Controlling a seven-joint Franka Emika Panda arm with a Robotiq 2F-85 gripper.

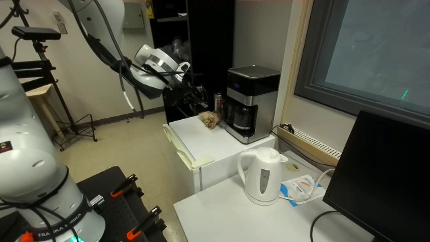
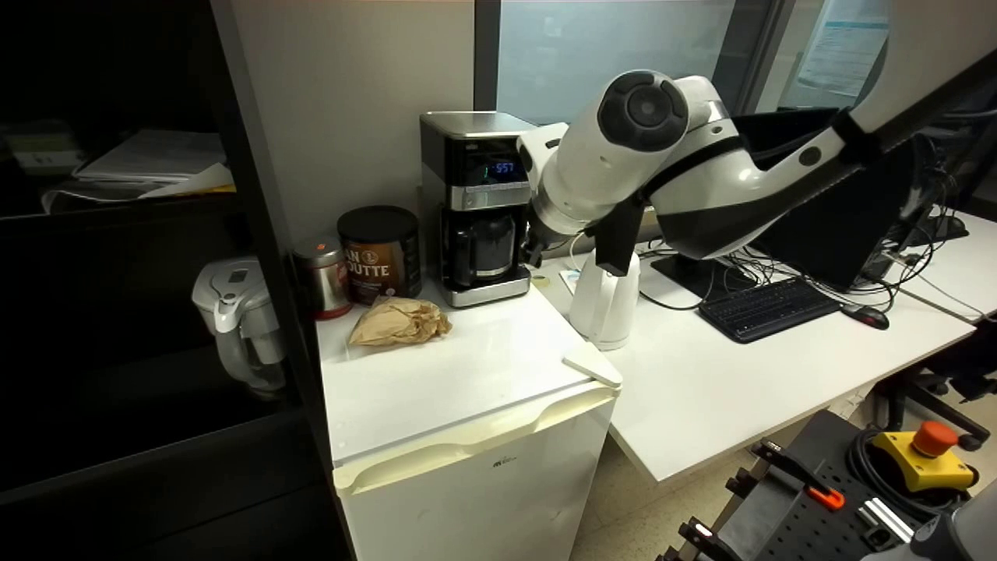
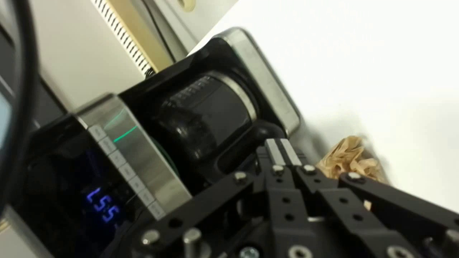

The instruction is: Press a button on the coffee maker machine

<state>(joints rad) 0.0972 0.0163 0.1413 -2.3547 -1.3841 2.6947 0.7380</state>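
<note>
so, the coffee maker machine (image 2: 487, 199) is standing on the white fridge (image 2: 475, 499), its blue display (image 2: 505, 168) glowing. the gripper (image 3: 278, 142) is hovering in front of the machine, apart from it, and its fingers (image 3: 274, 152) are sitting narrow, tip close beside tip. a crumpled brown paper bag (image 2: 401, 321) is lying on the fridge near the machine, while a white kettle (image 1: 263, 174) is standing on the neighbouring desk (image 1: 215, 211).
</note>
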